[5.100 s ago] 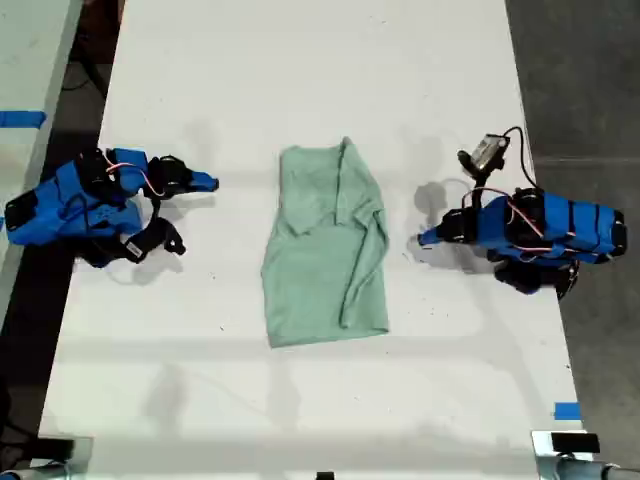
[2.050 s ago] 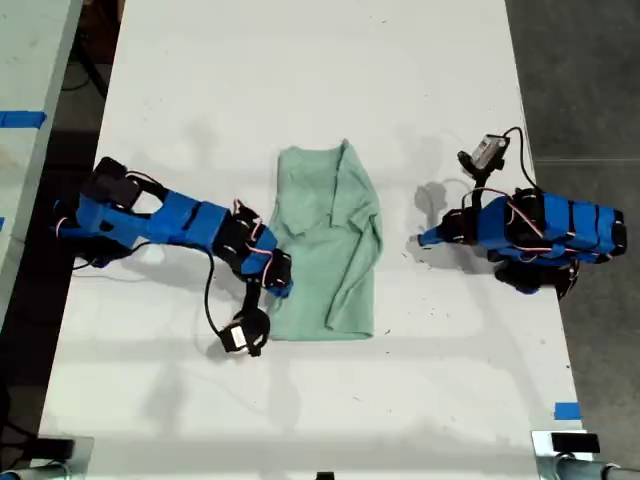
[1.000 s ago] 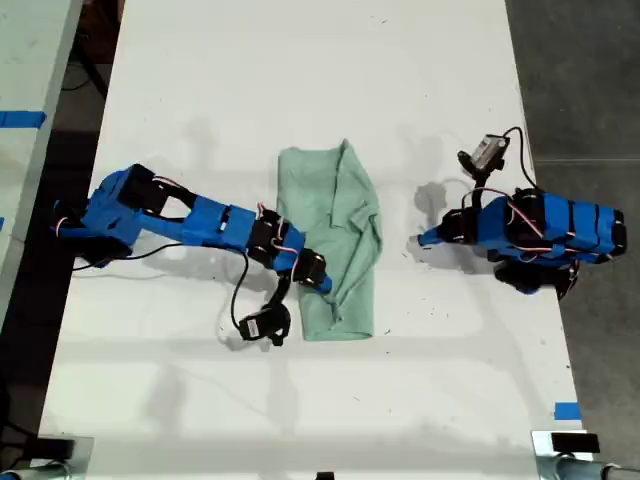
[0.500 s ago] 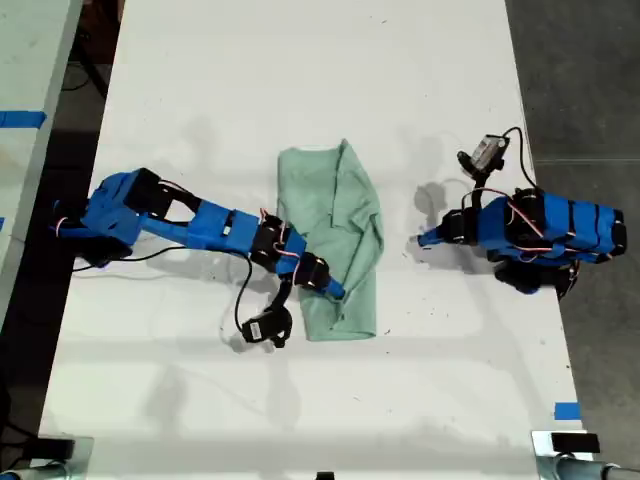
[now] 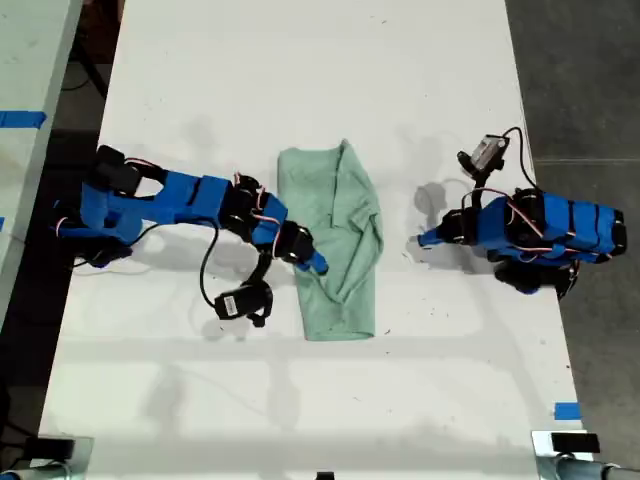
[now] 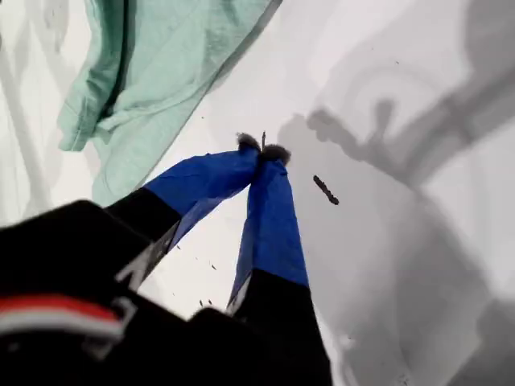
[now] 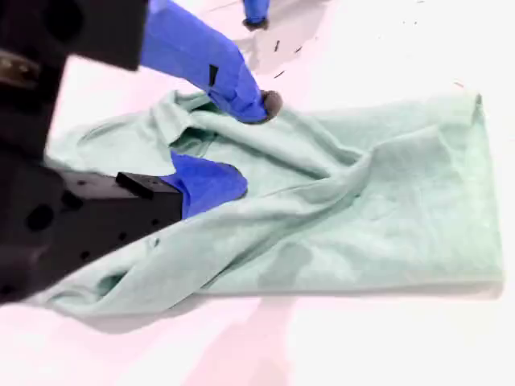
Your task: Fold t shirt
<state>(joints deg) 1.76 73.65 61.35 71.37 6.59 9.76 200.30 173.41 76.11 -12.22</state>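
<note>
The t shirt point(image 5: 338, 225) lies rumpled in the middle of the white bench point(image 5: 300, 70), long side running up and down the exterior view, one edge bunched inward. My second tool point(image 5: 315, 265) sits on that bunched edge from the exterior view's left, jaws apart with a ridge of cloth point(image 7: 362, 217) between them. My first tool point(image 5: 425, 238) hangs at the exterior view's right, off the cloth, fingertips point(image 6: 251, 145) pressed together on nothing.

white table point(image 5: 300, 60) — blue tape point(image 5: 566, 411), grey floor point(image 5: 590, 80)
</note>
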